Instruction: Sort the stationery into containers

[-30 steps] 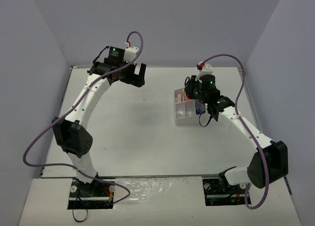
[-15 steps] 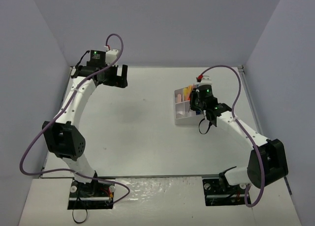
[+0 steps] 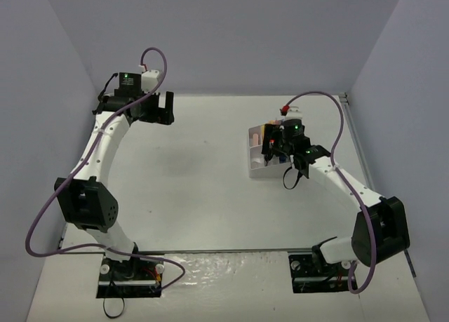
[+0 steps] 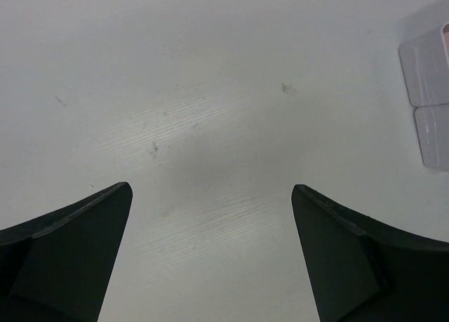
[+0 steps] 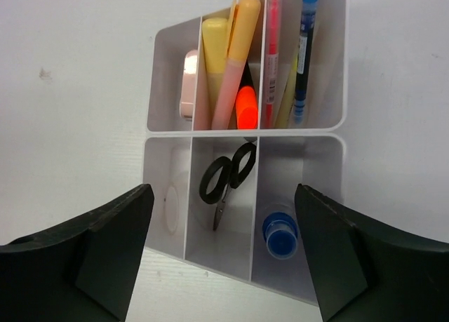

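Observation:
The white tray (image 5: pixel 242 134) has six compartments and holds the stationery. The far row has a pink eraser (image 5: pixel 187 90), yellow, pink and orange highlighters (image 5: pixel 235 62), and thin pens with a yellow stick (image 5: pixel 302 55). The near row has a clear tape ring (image 5: pixel 171 208), black scissors (image 5: pixel 226 176) and a blue-capped bottle (image 5: pixel 280 238). My right gripper (image 5: pixel 221 189) hangs open above the near row with nothing between its fingers. My left gripper (image 4: pixel 210 186) is open over bare table. In the top view the left gripper (image 3: pixel 160 110) is far left of the tray (image 3: pixel 257 170).
The tray's corner (image 4: pixel 426 83) shows at the right edge of the left wrist view. Grey walls close the table (image 3: pixel 203 175) on the left, back and right. The right arm's cable (image 3: pixel 330 97) loops above the tray.
My right gripper has gone from shut to open above the tray. The left arm has swung further left toward the back left corner, still open.

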{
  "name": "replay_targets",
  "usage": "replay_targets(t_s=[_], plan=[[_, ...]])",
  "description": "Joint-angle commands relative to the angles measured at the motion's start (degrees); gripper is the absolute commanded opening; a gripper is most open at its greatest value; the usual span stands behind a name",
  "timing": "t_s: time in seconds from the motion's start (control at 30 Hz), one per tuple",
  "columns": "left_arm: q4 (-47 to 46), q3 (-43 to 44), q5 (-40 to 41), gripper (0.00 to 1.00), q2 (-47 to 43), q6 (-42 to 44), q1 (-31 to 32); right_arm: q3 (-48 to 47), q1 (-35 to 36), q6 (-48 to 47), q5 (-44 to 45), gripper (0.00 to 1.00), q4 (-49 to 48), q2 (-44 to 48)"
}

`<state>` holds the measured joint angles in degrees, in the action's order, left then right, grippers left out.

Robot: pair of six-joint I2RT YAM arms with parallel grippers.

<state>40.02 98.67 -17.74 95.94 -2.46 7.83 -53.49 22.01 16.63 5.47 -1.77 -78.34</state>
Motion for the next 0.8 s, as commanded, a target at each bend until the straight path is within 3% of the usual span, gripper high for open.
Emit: replay_targets(t_s=[0.0, 0.13, 0.23, 0.33, 0.77], plan=[[-2.5, -0.6, 3.9, 0.97, -4.6, 1.5, -1.4, -9.1, -3.3, -0.8, -0.6, 0.84, -0.1, 5.2], [-2.9, -2.5, 7.5, 0.97, -6.5, 4.4, -2.5, -16.3, -13.5, -2.9, -5.0, 0.93, 4.8, 4.3], [-3.5, -3.8, 8.2, 0.97, -8.0, 5.0, -4.7, -19.7, -22.3, -3.1, -13.8, 1.00, 7.2, 1.5], [-4.1, -6.2, 8.6, 0.97, -9.7, 5.0, -6.8, -22.1, -29.5, -1.0, -13.2, 1.00, 10.0, -3.1], [-8.2, -20.5, 10.2, 0.97, -16.1, 4.8, -14.5, -23.0, -32.8, 5.3, -2.3, 1.00, 12.0, -8.6]])
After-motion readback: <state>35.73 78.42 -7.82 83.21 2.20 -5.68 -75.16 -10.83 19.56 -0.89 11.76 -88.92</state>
